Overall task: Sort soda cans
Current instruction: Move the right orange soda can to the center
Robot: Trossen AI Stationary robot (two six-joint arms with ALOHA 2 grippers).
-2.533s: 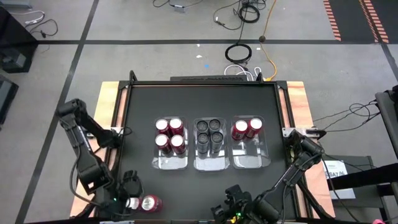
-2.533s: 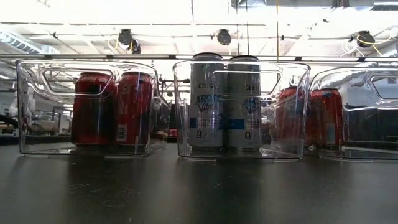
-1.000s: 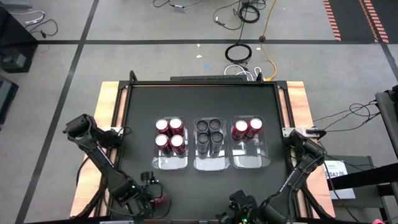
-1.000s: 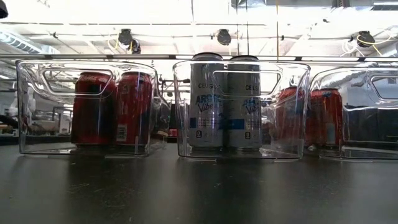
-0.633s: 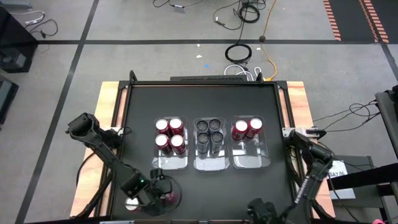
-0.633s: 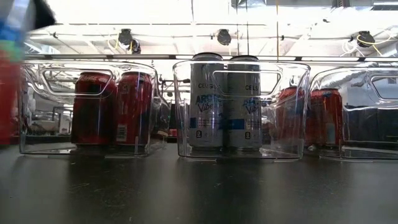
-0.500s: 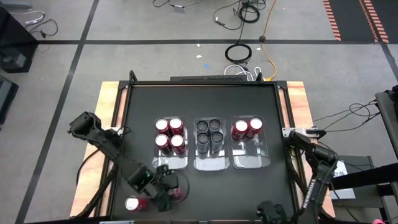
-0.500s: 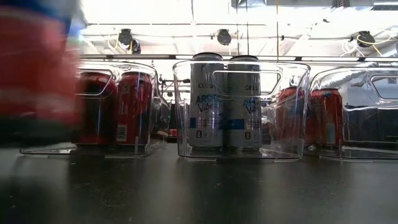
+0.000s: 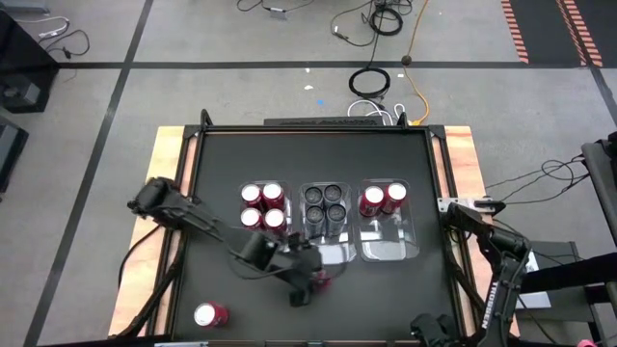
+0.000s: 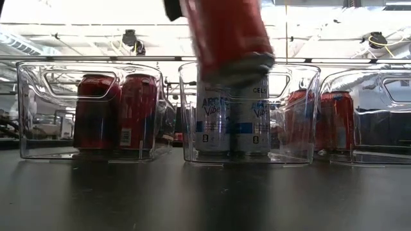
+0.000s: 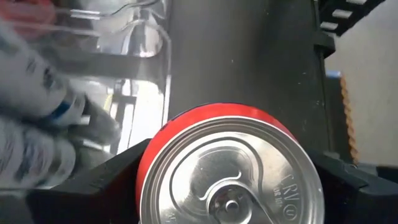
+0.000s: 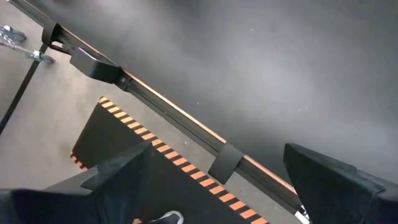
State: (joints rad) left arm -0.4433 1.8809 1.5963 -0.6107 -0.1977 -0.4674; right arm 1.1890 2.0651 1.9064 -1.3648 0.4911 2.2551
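Left end effector (image 9: 313, 280) swung inward, outstretched, carrying red can (image 11: 230, 168)

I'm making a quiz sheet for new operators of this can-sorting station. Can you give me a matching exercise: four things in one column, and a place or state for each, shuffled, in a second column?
Things:
1. red can with blue top band
2. grey cans
3. lone red can
4. right gripper

Places or states:
A. in the middle bin
B. open, holding nothing, at the table's near right edge
C. held in the left gripper, above the table
D. standing on the table near its front left corner

Pairs: 1-C, 2-A, 3-D, 4-B
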